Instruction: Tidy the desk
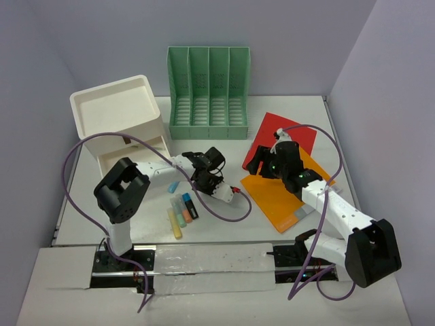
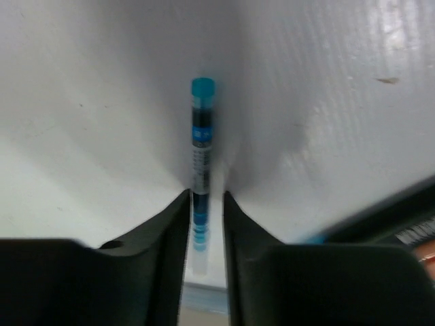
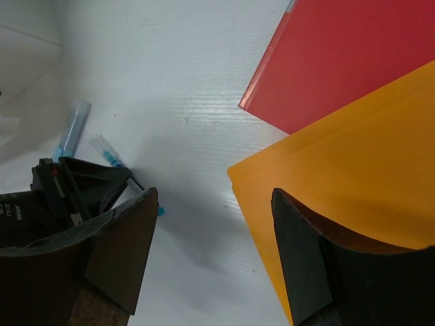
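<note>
My left gripper (image 2: 205, 195) points down at the white desk (image 1: 217, 234), its fingers close on either side of a thin blue pen (image 2: 201, 136) lying flat. The left finger is against the pen and a narrow gap remains on the right. In the right wrist view the pen's clear tip (image 3: 106, 150) sticks out from under that gripper. My right gripper (image 3: 214, 197) hangs open above bare desk, its right finger over the corner of an orange folder (image 3: 353, 183). In the top view the left gripper (image 1: 204, 179) and right gripper (image 1: 262, 164) are near mid-desk.
A red folder (image 1: 282, 130) lies partly under the orange folder (image 1: 275, 193). A green slotted file holder (image 1: 209, 92) stands at the back. A white drawer box (image 1: 115, 109) with one drawer (image 1: 132, 155) open stands back left. Yellow, orange and blue highlighters (image 1: 182, 214) and a light-blue marker (image 1: 174, 185) lie nearby.
</note>
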